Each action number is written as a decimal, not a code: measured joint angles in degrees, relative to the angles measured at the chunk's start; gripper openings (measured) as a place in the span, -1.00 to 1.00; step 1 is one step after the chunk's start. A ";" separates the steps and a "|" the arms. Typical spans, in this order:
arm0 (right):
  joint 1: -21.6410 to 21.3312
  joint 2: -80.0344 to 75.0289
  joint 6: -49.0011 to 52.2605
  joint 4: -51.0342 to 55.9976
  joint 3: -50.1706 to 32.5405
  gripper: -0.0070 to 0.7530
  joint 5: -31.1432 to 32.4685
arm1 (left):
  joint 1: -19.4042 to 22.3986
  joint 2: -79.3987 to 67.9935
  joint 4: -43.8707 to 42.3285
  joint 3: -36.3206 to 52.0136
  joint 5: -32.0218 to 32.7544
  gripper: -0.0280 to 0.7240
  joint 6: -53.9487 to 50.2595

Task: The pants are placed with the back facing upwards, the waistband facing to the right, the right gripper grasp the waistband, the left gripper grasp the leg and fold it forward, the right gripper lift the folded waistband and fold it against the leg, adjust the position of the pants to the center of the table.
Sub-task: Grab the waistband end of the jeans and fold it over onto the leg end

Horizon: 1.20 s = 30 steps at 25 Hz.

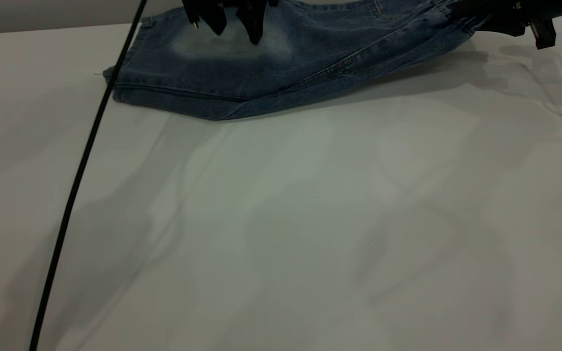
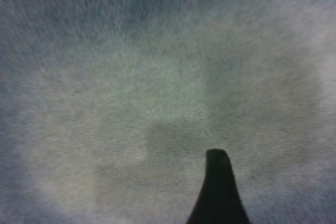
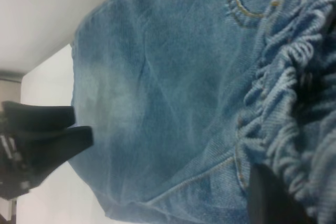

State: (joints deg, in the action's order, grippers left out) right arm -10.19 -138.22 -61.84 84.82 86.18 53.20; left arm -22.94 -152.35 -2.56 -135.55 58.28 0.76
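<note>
The blue denim pants (image 1: 310, 58) lie doubled lengthwise at the table's (image 1: 281, 219) far edge, with the hems (image 1: 127, 83) at the left. Which layer is the leg I cannot tell. My left gripper (image 1: 234, 29) hangs open just above a faded pale patch (image 2: 157, 103), nothing between its fingers (image 2: 218, 182). It also shows in the right wrist view as the left gripper (image 3: 58, 129). My right gripper (image 1: 466, 17) is shut on the ruffled waistband (image 3: 294, 77) at the right and holds that end raised off the table. One of its fingers (image 3: 268, 198) presses the gathered denim.
A black cable (image 1: 81, 170) runs slantwise across the left side, from the pants' hem down to the front edge. The wide white tabletop stretches in front of the pants. A pocket seam (image 3: 236, 3) shows near the waistband.
</note>
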 joint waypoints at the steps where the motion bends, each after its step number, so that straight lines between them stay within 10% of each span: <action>1: 0.00 0.00 0.08 -0.29 0.00 -0.74 0.28 | 0.00 -0.59 0.00 0.00 0.00 0.37 0.00; 30: 10.13 8.18 -1.26 7.62 0.00 -0.74 9.94 | -0.14 -2.36 0.47 0.00 1.26 0.37 0.00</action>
State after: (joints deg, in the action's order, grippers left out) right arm -0.06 -130.04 -63.10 92.44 86.18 63.13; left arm -23.08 -154.71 -2.08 -135.55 59.54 0.76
